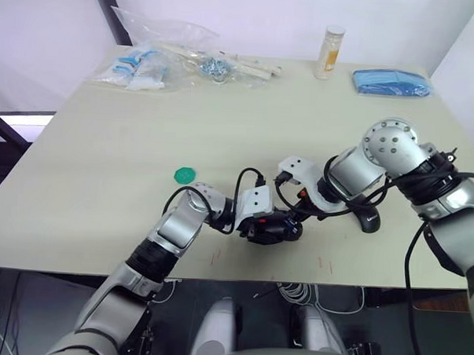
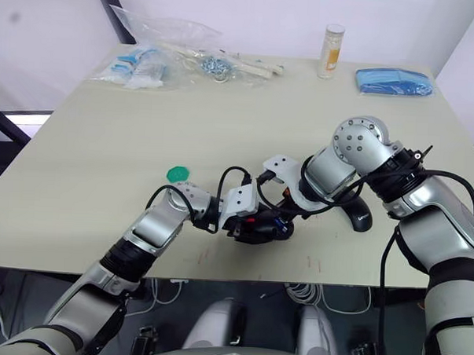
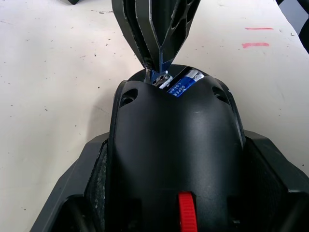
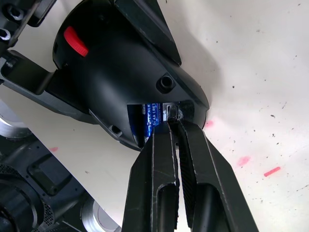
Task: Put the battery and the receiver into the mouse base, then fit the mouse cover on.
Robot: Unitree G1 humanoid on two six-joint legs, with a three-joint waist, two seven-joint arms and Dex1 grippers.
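The black mouse base (image 3: 176, 159) with its red scroll wheel (image 3: 186, 217) lies near the table's front edge. My left gripper (image 1: 268, 227) is shut on its sides. The blue battery (image 4: 149, 118) lies inside the open rear compartment. My right gripper (image 4: 173, 121) is shut on the small silver receiver (image 4: 171, 112), with its tips right at the compartment's edge beside the battery. The glossy black mouse cover (image 1: 369, 219) rests on the table to the right of the base, partly behind my right forearm.
A green round disc (image 1: 186, 174) lies left of the grippers. Along the table's far edge are plastic bags of parts (image 1: 159, 60), a small bottle (image 1: 329, 52) and a blue packet (image 1: 391, 82). Red marks (image 1: 324, 264) dot the table near its front edge.
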